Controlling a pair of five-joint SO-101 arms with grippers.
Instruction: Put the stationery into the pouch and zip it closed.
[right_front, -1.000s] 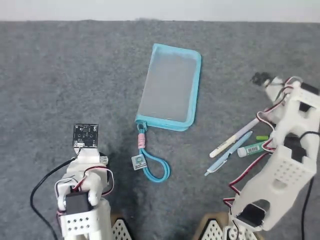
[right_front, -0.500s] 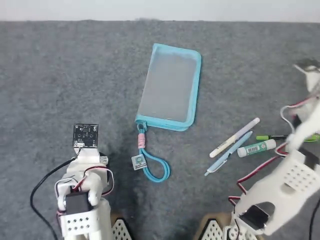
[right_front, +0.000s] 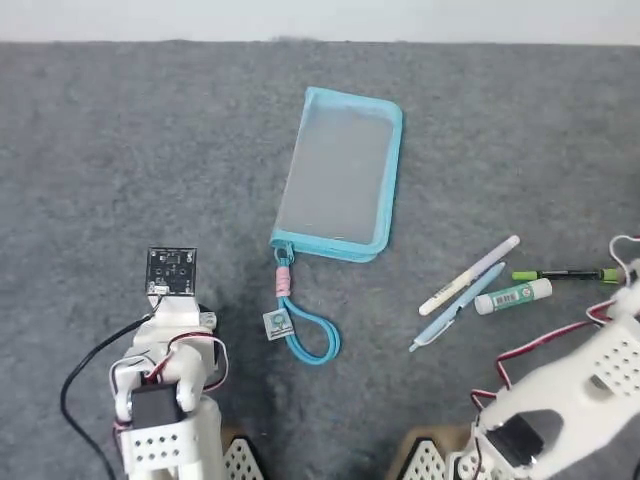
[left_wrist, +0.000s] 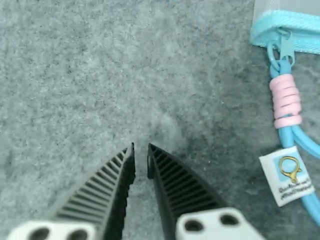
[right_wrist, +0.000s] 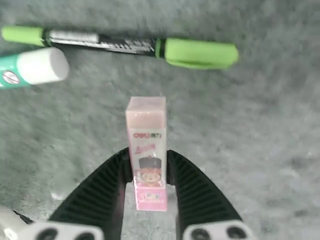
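Here the right tool (right_wrist: 146, 155) clamps a pink eraser (right_wrist: 146, 125), which juts past its tips; a green marker (right_wrist: 135, 47) and glue stick (right_wrist: 32, 70) lie just beyond on the worktop (right_wrist: 270, 125). The left tool (left_wrist: 140, 147), clenched on nothing, sits near the pouch (left_wrist: 285, 30). The right arm (right_front: 580, 390) has swung outward since a second ago

Left arm (right_front: 165, 400) and right arm (right_front: 575, 385): white printed shells with perforated grid panels, black motors, and loose red, white and black cables. A square black circuit board (right_front: 171, 270) sits at the left wrist. Left gripper (left_wrist: 140, 147) and right gripper (right_wrist: 146, 155): black ribbed fingers on white bases with round holes.
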